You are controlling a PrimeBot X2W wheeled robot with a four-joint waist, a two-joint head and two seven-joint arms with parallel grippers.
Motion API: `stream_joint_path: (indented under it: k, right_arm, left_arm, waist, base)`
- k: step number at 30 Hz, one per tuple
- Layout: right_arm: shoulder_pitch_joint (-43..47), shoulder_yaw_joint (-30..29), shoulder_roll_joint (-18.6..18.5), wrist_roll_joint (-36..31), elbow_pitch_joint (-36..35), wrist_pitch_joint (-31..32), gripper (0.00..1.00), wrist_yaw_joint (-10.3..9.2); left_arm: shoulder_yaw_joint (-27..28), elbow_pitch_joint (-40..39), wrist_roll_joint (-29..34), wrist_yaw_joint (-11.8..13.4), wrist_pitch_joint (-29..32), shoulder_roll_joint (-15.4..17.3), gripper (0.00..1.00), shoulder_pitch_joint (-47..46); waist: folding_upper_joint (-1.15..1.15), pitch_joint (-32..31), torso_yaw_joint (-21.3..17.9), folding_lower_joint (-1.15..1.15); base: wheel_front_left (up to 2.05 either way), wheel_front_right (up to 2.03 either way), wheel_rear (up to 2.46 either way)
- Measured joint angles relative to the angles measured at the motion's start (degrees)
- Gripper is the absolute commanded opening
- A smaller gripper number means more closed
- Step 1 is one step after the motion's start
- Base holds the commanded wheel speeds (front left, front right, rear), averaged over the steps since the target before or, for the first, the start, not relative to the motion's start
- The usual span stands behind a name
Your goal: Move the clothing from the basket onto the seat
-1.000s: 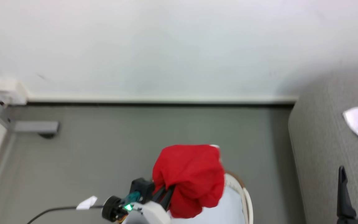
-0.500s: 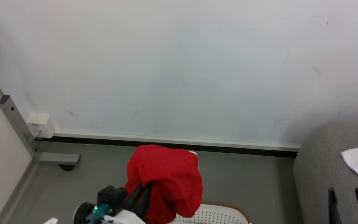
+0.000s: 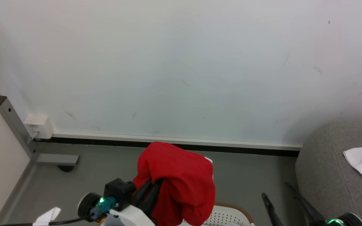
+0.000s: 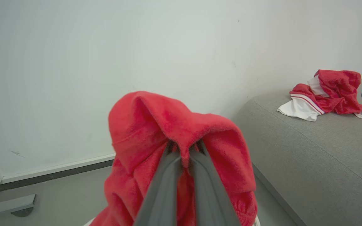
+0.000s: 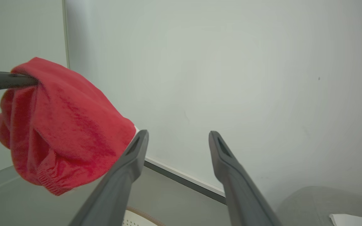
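Left gripper [image 4: 183, 150] is clamped on a fold of the red clothing [image 3: 178, 179], which hangs bunched in the air above the basket [image 3: 231, 207], left of the sofa [image 3: 325, 163]. Right gripper [image 3: 276, 190] is spread wide and empty, near the sofa's left edge. Another red-and-white garment [image 4: 325, 94] lies on the sofa.

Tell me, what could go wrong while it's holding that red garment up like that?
The left pincer grips the clothing by one small fold, with most of it hanging loose, so it could slip out and fall to the floor or back into the basket. The right pincer stands open between the clothing and the seat, so the dangling cloth might snag on it on the way across.
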Motion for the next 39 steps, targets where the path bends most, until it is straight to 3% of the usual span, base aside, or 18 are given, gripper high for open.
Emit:
stream_joint_path:
  k: [7, 13, 20, 26, 27, 29, 30, 35, 36, 37, 38, 39]
  right_arm:
    - [-8.80, 16.57, -6.68, 4.41, -0.48, 1.25, 1.00, 0.00]
    - [-15.53, 25.74, -8.47, 6.43, 1.23, 1.59, 1.00, -0.01]
    - [-21.44, 32.26, -8.40, 6.19, 5.87, 1.54, 1.00, 0.00]
    - [-23.64, 33.83, -8.51, 4.33, 10.05, 1.47, 1.00, 0.00]
    - [-23.76, 33.76, -8.48, 4.00, 10.84, 1.47, 0.59, 0.00]
    - [-23.79, 33.62, -8.26, 3.78, 12.26, 1.48, 0.08, 0.00]
    - [-23.79, 33.60, -8.13, 3.78, 12.70, 1.48, 0.00, 0.00]
    - [-23.55, 32.56, -6.98, 4.91, 13.55, 1.02, 0.00, 0.00]
    - [-23.49, 32.14, -6.81, 5.27, 13.52, 0.99, 0.00, 0.00]
    - [-23.35, 31.51, -6.71, 5.49, 13.50, 0.96, 0.00, 0.00]
    - [-23.21, 31.10, -6.71, 5.53, 13.46, 0.86, 0.00, 0.00]
    - [-23.05, 30.70, -6.70, 5.53, 13.43, 0.68, 0.00, 0.00]
  left_arm:
    - [-2.46, 0.07, 0.19, -1.48, 1.26, -2.41, 0.00, -2.19]
    - [-4.92, 0.42, 0.57, -2.78, 1.98, -4.20, 0.00, -3.60]
    - [-7.37, -0.42, 0.47, -4.65, 3.34, -5.57, 0.00, -4.34]
    - [-8.82, -2.13, -0.47, -6.13, 4.77, -5.93, 0.00, -4.33]
    - [-8.94, -2.40, -0.59, -6.32, 4.80, -5.99, 0.00, -4.30]
    - [-9.14, -2.96, -0.68, -6.36, 5.02, -6.02, 0.00, -4.24]
    - [-9.25, -3.24, -0.82, -6.49, 5.21, -6.00, 0.00, -4.22]
    - [-9.29, -4.32, -1.62, -6.48, 5.37, -5.86, 0.00, -4.03]
    - [-9.16, -4.30, -1.62, -6.45, 5.16, -5.86, 0.15, -4.03]
    - [-9.09, -4.10, -1.60, -6.39, 4.74, -5.80, 0.47, -4.03]
    - [-9.06, -3.75, -1.59, -6.25, 4.65, -5.72, 1.00, -4.02]
    - [-9.05, -3.37, -1.57, -6.19, 4.21, -5.61, 1.00, -3.96]
  waist:
    - [0.00, 0.62, -0.29, 0.01]
    - [0.00, 0.78, -0.53, 0.00]
    - [0.00, 0.81, -0.54, 0.01]
    - [0.00, 0.62, -0.17, 0.01]
    - [0.00, 0.59, -0.10, 0.01]
    - [0.00, 0.50, 0.00, 0.00]
    - [0.00, 0.50, 0.02, 0.00]
    - [0.00, 0.63, -0.17, 0.01]
    - [0.00, 0.69, -0.28, 0.00]
    - [0.00, 0.75, -0.41, 0.00]
    - [0.00, 0.80, -0.56, 0.01]
    - [0.00, 0.86, -0.76, 0.01]
  base:
    - [0.00, 0.00, 0.00]
    - [0.00, 0.00, 0.00]
    - [0.00, 0.00, 0.00]
    - [0.00, 0.00, 0.00]
    - [0.00, 0.00, 0.00]
    - [0.00, 0.00, 0.00]
    - [0.00, 0.00, 0.00]
    - [0.00, 0.00, 0.00]
    - [0.00, 0.00, 0.00]
    - [0.00, 0.00, 0.00]
    - [0.00, 0.00, 0.00]
    - [0.00, 0.00, 0.00]
